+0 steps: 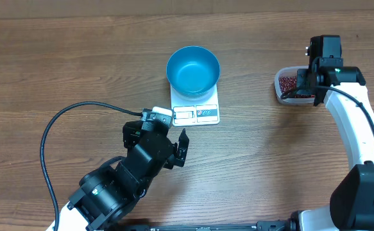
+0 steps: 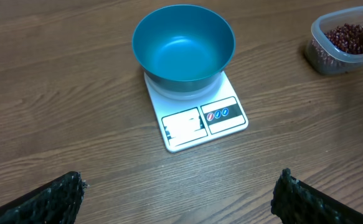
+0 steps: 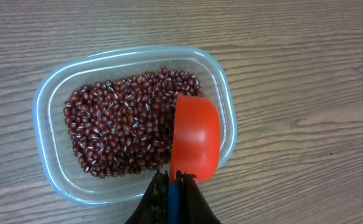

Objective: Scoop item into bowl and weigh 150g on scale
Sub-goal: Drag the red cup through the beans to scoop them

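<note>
Early stage, about step 1. Blue bowl already seated on white scale, mid tabletop. Bowl interior bare, 0 beans inside. Scale display unreadable. All beans heaped in clear tub, well apart from scale, on robot's right. Right hand pressed together, pinching handle of orange-red scoop. Scoop cup over tub's right part, touching heap or just above it, cannot tell which; load not visible. Left hand spread wide, holding nothing, parked near scale's front edge. Done: bowl on scale, scoop in grip. Left: filling scoop, carrying over, tipping into bowl, repeating to 150 g, probably several trips.
</note>
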### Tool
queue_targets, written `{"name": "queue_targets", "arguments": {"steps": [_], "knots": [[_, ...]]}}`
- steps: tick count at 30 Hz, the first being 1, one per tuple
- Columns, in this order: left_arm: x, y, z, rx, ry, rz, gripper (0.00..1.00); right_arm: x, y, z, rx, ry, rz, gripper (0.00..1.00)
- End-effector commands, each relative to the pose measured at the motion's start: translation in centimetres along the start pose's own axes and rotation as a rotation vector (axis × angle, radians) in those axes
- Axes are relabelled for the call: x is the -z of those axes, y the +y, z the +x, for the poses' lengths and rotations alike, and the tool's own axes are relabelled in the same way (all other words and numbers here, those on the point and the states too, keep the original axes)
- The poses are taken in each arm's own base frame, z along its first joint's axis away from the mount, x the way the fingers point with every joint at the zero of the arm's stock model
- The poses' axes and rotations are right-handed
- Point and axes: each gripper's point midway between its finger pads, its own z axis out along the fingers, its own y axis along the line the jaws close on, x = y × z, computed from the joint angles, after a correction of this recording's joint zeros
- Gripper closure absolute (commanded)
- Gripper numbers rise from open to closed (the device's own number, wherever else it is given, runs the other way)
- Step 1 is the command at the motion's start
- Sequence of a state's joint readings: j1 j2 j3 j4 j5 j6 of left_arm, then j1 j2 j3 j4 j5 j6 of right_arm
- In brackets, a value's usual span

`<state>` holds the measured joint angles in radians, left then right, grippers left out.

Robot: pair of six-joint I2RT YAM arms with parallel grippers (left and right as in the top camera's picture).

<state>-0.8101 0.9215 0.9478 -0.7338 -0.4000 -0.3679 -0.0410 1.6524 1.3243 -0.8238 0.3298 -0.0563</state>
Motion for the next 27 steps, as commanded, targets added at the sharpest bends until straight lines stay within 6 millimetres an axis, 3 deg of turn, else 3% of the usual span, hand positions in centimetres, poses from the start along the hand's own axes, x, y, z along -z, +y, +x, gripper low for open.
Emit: {"name": "queue_targets", "arguments": {"steps": [1,9,19,27], "knots": [[-0.2,0.2,0.3,0.014,0.008,-0.006,0.00,-0.4,-0.1,0.3,0.001,0.002,0.006,0.96],[-0.2,0.2,0.3,0.014,0.008,-0.006,0.01,-2.0,1.8,2.3,0.008,0.034,-0.072,0.96],[-0.2,0.2,0.3,0.014,0.008,-0.006,0.00,-1.8,4.1,2.5,-0.008,0.042,-0.234,0.96],[-0.2,0.2,0.3,0.014,0.009,-0.006,0.00,-1.7,4.4,3.2,-0.045,0.075,-0.325,0.96]]}}
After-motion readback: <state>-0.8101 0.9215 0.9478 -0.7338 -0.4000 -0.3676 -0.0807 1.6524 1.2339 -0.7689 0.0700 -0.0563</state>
